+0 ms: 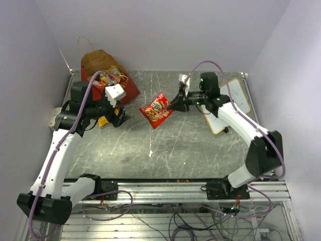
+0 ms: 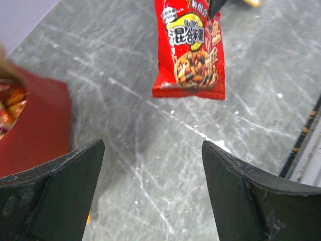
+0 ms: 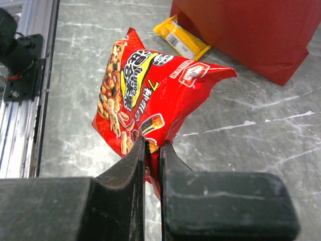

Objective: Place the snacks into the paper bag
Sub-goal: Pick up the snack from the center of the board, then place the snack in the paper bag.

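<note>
My right gripper (image 1: 174, 105) (image 3: 153, 146) is shut on the edge of a red snack packet (image 1: 157, 110) (image 3: 145, 103) and holds it above the table's middle; the packet also shows in the left wrist view (image 2: 191, 50). The red paper bag (image 1: 111, 75) (image 3: 246, 35) stands at the back left with several packets inside; its red side shows in the left wrist view (image 2: 35, 125). A small orange-yellow packet (image 3: 181, 39) (image 1: 103, 121) lies on the table by the bag's base. My left gripper (image 1: 119, 116) (image 2: 153, 165) is open and empty, just in front of the bag.
A white board with an orange edge (image 1: 228, 108) lies at the right under the right arm. An aluminium rail (image 1: 175, 188) runs along the table's near edge. Purple walls close in the back and sides.
</note>
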Available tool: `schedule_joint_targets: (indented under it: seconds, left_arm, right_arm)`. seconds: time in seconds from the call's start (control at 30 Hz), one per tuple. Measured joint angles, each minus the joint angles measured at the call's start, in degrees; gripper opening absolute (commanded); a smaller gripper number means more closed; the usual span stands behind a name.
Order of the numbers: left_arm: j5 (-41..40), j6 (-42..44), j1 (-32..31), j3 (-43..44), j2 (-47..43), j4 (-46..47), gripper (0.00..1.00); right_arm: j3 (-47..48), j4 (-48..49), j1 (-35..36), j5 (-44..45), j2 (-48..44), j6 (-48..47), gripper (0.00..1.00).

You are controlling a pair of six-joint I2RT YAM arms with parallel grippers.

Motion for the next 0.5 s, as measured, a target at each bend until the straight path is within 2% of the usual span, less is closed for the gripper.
schedule_joint_targets:
  seconds: [0.17,0.5]
  left_arm:
    - [0.9,-2.4,-7.7,5.4,5.0,-1.4,0.89]
    - [3.2,-16.2,-15.8,11.0,12.7,2.6,0.86]
  right_arm:
    - [-5.0,-0.1,0.0,-1.3,-9.4,-1.7,0.00]
    - [-8.0,5.4,-0.3,-5.2,-15.9,2.8,0.00]
